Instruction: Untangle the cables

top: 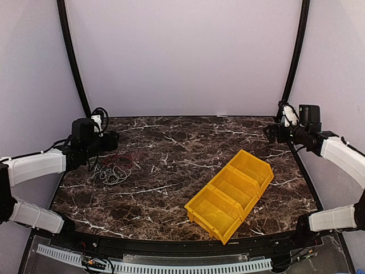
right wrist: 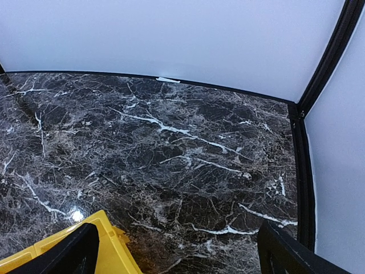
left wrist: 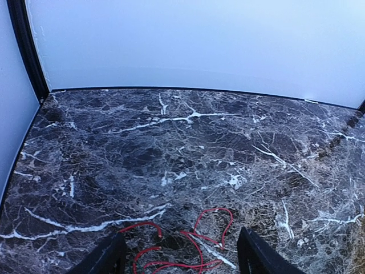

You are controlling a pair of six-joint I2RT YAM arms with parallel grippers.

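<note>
Cables (top: pixel 117 166) lay in a loose tangle on the left side of the marble table (top: pixel 182 142), near its left edge and well apart from the yellow bin (top: pixel 231 194). We could make out a white-grey wire (top: pixel 111 173) in pale loops, with a red wire (top: pixel 130 158) just beside it. A black one we could not tell from the dark stone.

The left gripper (top: pixel 112 140) hung just behind the heap with its jaws spread. From its wrist camera, the red wire (left wrist: pixel 194 242) lay on the marble in the gap between the fingers (left wrist: pixel 105 257), and nothing was pinched. We judged it was lined up there to come down on one strand and draw it out of the tangle.

The right gripper (top: pixel 272 132) hovered at the far right corner, spread wide and empty, with the bin's corner showing by one finger. We took that as parking clear of the work, leaving the left arm room.
</note>
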